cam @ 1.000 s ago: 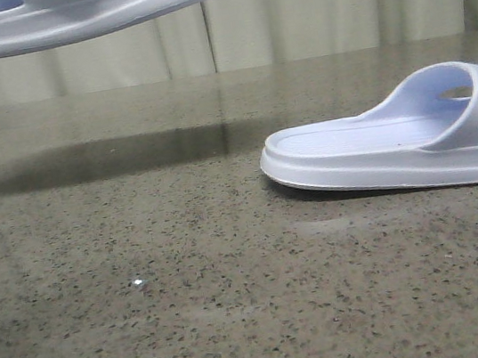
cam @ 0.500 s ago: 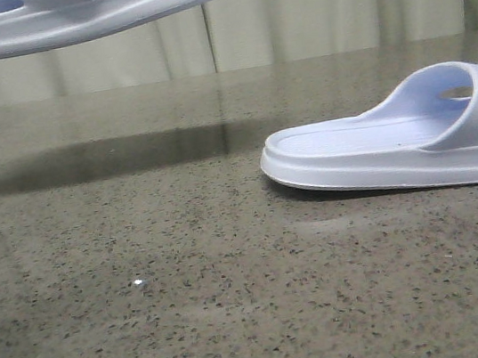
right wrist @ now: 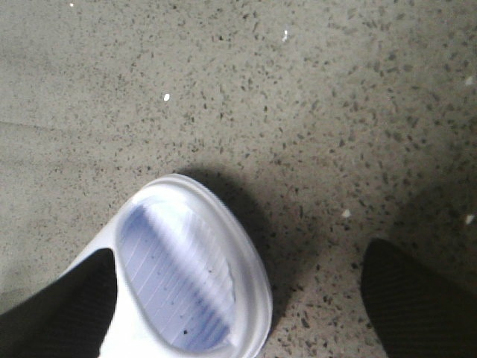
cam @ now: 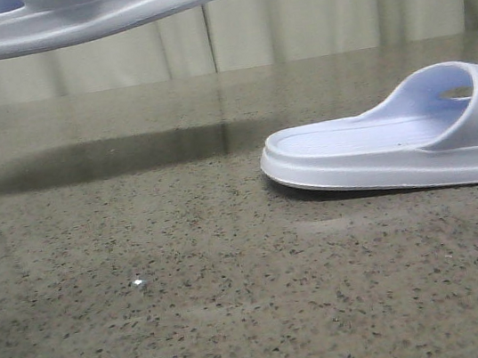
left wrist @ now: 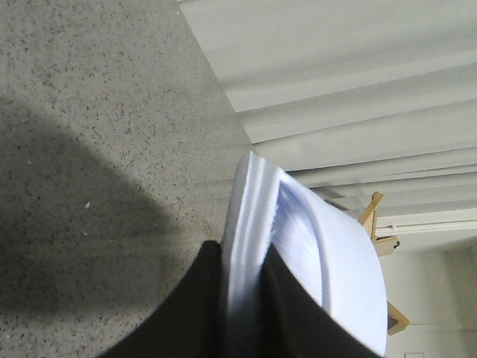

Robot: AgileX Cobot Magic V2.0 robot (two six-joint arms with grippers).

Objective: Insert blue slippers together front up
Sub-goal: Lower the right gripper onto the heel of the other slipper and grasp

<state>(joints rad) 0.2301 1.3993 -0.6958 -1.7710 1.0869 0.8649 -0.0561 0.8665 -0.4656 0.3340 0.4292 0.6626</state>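
Observation:
One pale blue slipper hangs in the air at the top left of the front view, roughly level, with its shadow on the table below. In the left wrist view my left gripper is shut on the thick sole edge of this slipper, one black finger on each side. The second slipper lies sole down on the table at the right. In the right wrist view my right gripper is open above that slipper's rounded ribbed end, which lies between the fingers, close to one of them. Neither gripper shows in the front view.
The dark speckled stone table fills the front view. Pale curtains hang behind its far edge. A wooden frame stands by the curtains in the left wrist view.

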